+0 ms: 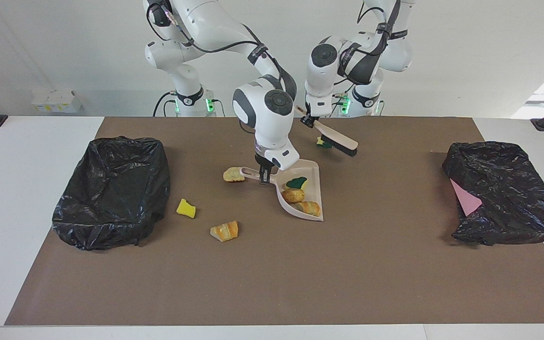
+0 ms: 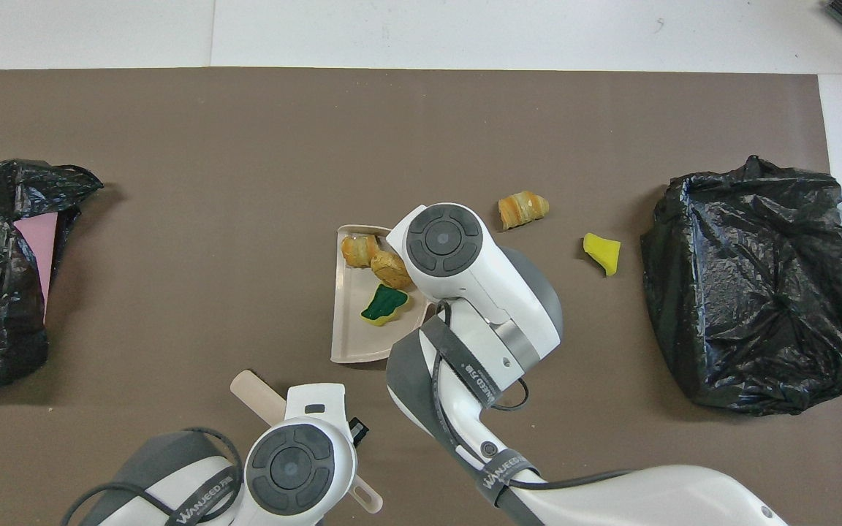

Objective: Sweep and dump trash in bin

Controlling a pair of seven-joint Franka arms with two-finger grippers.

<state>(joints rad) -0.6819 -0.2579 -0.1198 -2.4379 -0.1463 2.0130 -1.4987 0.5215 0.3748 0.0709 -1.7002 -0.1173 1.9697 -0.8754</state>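
My right gripper (image 1: pixel 265 177) is shut on the handle of the beige dustpan (image 1: pixel 312 186), which rests on the mat. The pan (image 2: pixel 351 332) holds a green-backed sponge bit (image 1: pixel 296 182) and two bread chunks (image 1: pixel 293 195). Another bread chunk (image 1: pixel 233 174) lies beside the pan's handle. My left gripper (image 1: pixel 308 121) is shut on the brush (image 1: pixel 340 141) and holds it tilted over a small sponge bit (image 1: pixel 321 142). A yellow sponge bit (image 1: pixel 186 208) and a bread chunk (image 1: pixel 225 231) lie loose on the mat toward the right arm's end.
A black bag-lined bin (image 1: pixel 111 189) stands at the right arm's end of the table. A second black-bagged bin (image 1: pixel 503 193) with something pink showing stands at the left arm's end. The brown mat (image 1: pixel 272 283) covers the table's middle.
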